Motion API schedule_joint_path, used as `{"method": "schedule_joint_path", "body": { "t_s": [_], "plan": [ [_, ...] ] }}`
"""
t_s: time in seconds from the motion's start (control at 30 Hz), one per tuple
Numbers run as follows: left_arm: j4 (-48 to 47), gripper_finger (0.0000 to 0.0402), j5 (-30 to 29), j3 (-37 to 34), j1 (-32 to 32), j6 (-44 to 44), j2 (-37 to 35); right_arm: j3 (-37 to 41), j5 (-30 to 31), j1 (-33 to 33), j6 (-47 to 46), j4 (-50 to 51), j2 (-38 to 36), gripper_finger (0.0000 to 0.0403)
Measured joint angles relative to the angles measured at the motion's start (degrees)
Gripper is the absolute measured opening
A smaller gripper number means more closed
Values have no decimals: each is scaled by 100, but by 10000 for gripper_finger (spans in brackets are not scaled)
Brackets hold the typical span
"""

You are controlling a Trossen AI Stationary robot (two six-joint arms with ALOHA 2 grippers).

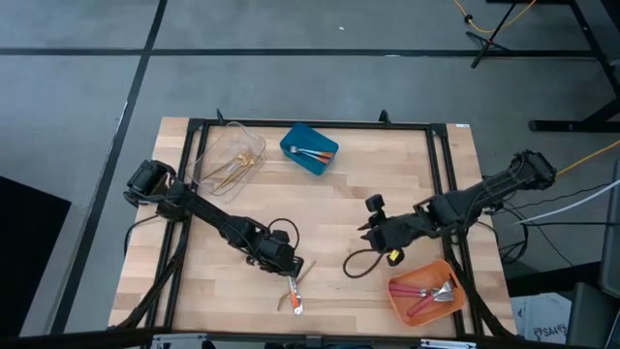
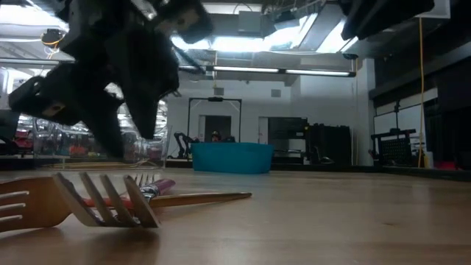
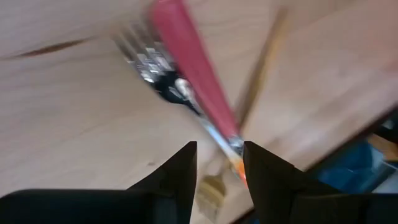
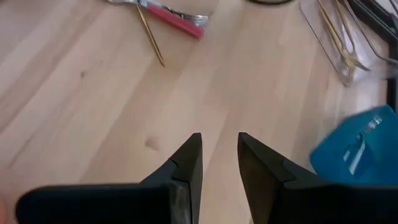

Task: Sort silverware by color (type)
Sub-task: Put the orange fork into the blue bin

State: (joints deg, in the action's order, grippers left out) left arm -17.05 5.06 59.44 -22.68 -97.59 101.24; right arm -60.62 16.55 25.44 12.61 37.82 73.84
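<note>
A small pile of silverware lies crossed on the table near its near edge. It holds a red-handled piece, a gold fork and an orange-handled piece. My left gripper hovers open just over this pile. In the left wrist view its fingers stand on either side of the orange-handled piece's silver neck. My right gripper is open over bare wood right of centre and holds nothing.
A clear bin at the far left holds gold pieces. The blue bin beside it holds orange-handled ones. An orange bin at the near right holds red-handled ones. A black cable loops in the air beside the right gripper.
</note>
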Motion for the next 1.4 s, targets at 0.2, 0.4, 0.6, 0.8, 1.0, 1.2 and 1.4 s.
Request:
{"method": "schedule_joint_path", "body": {
  "t_s": [0.2,0.4,0.6,0.8,1.0,1.2,1.4],
  "plan": [
    [-7,124,34,0,-2,-91,251,2,-264,-195,316,-199,0,89],
    [-53,124,-22,0,2,-93,273,7,-266,-190,458,-200,0,89],
    [-50,124,-111,0,4,-136,296,7,-268,-185,462,-205,0,89],
    [12,124,3,0,4,-260,466,7,-268,-185,462,-218,0,89],
    [97,124,17,7,7,-259,520,9,-269,-185,465,-246,0,89],
    [-83,124,152,10,56,-255,520,9,-270,-185,465,-311,0,89],
    [-312,124,386,15,74,-236,513,9,-270,-185,467,-389,0,89]
  ]
}}
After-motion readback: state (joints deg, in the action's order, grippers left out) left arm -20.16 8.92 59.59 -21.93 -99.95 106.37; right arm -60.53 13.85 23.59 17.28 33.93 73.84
